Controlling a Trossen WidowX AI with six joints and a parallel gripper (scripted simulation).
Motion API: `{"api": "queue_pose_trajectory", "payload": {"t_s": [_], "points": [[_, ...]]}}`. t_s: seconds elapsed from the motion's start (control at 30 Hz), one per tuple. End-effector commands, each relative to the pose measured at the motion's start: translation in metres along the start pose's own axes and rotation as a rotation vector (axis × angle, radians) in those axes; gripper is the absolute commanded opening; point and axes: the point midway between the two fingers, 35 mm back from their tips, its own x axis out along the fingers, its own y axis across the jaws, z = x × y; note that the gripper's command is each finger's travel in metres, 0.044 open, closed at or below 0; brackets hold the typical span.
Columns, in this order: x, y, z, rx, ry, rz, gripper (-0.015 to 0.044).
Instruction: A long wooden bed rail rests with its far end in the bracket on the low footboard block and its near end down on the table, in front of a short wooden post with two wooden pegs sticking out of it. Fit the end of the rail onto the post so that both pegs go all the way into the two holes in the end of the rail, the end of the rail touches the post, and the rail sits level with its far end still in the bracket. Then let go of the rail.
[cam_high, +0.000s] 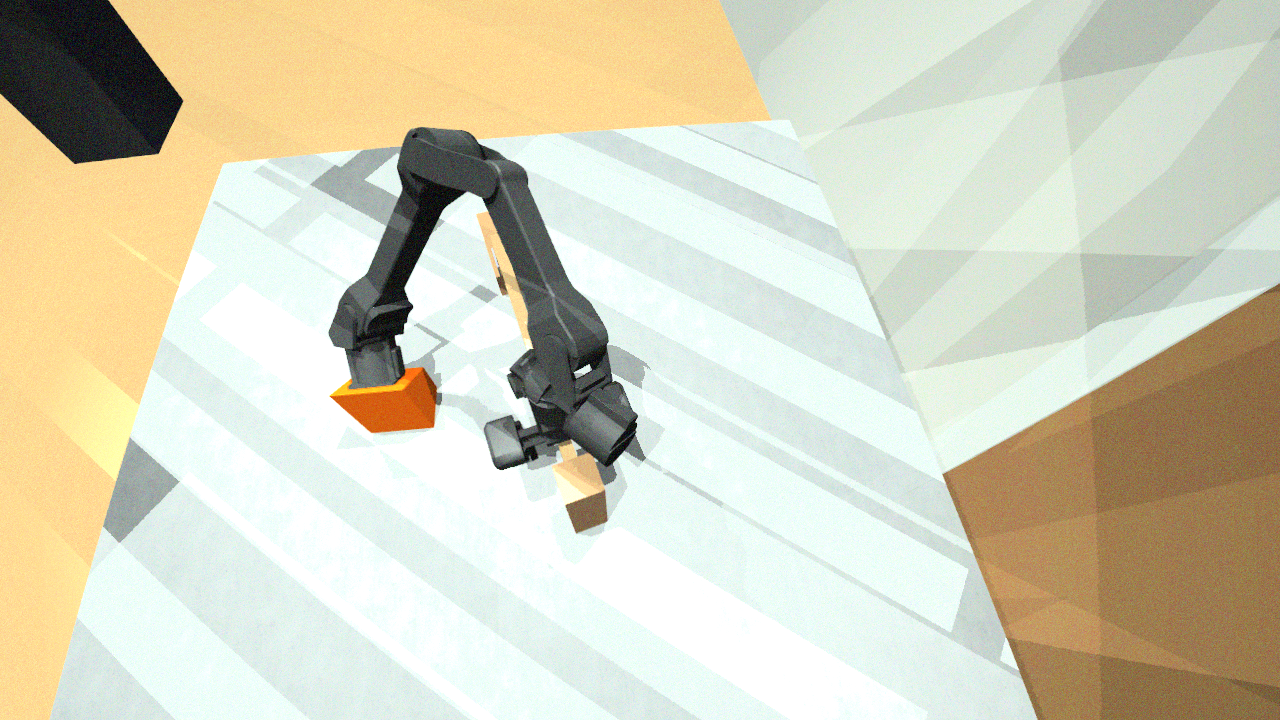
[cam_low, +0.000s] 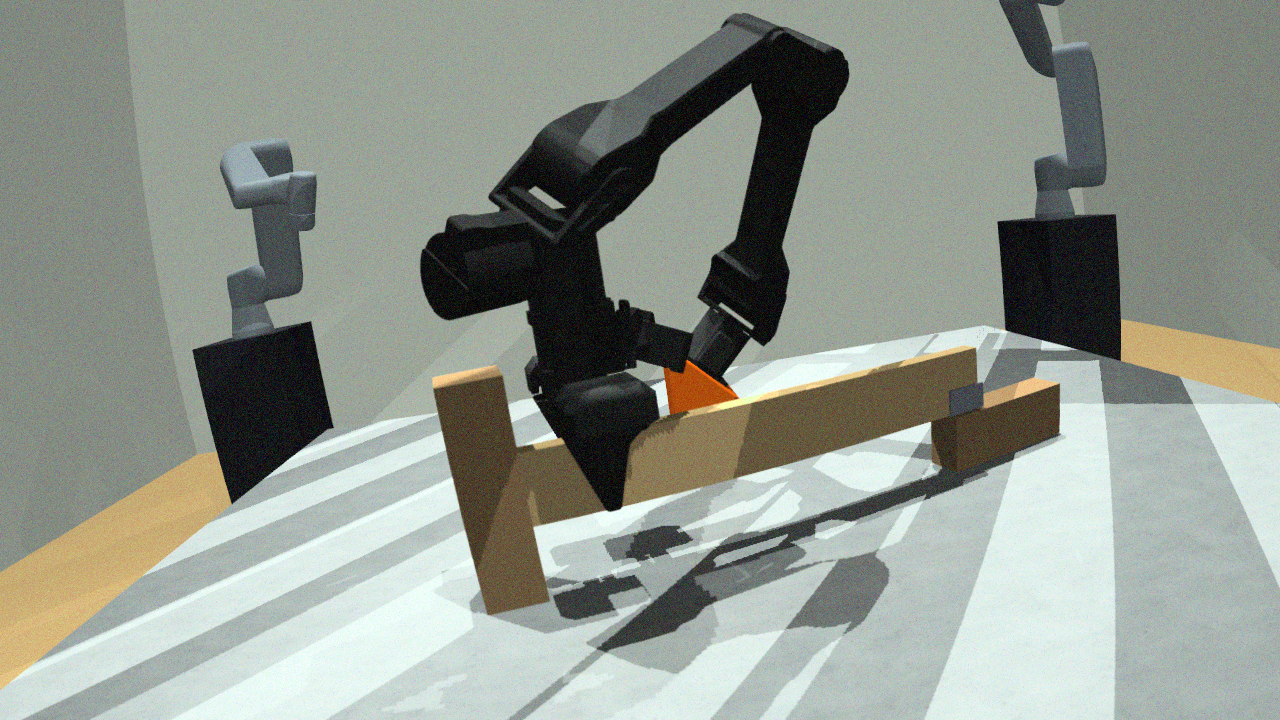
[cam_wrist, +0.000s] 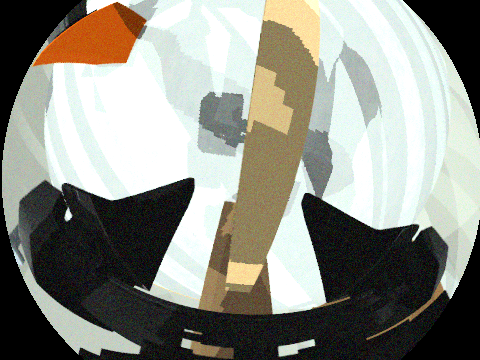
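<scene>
The wooden rail (cam_high: 513, 308) (cam_low: 778, 429) (cam_wrist: 277, 155) looks about level. Its far end sits in the grey bracket (cam_low: 965, 398) on the low footboard block (cam_low: 1006, 429). Its near end meets the upright wooden post (cam_high: 580, 476) (cam_low: 496, 510) (cam_wrist: 214, 285); no gap and no pegs show between them in the exterior view, and the holes are hidden. My gripper (cam_low: 606, 479) (cam_wrist: 250, 191) is open around the rail near the post. In the wrist view one finger stands on each side with space between it and the rail. The far finger is hidden in the exterior view.
The orange block (cam_high: 389, 407) (cam_low: 693, 390) (cam_wrist: 95, 42) under the arm's base stands beside the rail. My forearm passes over the rail in the top view. Two grey arms on black pedestals (cam_low: 264, 411) (cam_low: 1059, 277) stand beyond the table.
</scene>
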Motion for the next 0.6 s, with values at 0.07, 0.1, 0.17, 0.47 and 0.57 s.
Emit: {"api": "queue_pose_trajectory", "payload": {"t_s": [0.07, 0.1, 0.17, 0.47, 0.57], "points": [[-0.002, 0.0, 0.002, -0.001, 0.001, -0.001, 0.044], [-0.007, 0.0, 0.007, -0.001, 0.002, -0.002, 0.044], [-0.023, 0.0, 0.023, -0.002, 0.005, -0.004, 0.044], [-0.03, 0.001, 0.03, -0.002, 0.007, -0.005, 0.044], [-0.03, 0.001, 0.03, -0.002, 0.007, -0.005, 0.044]]}}
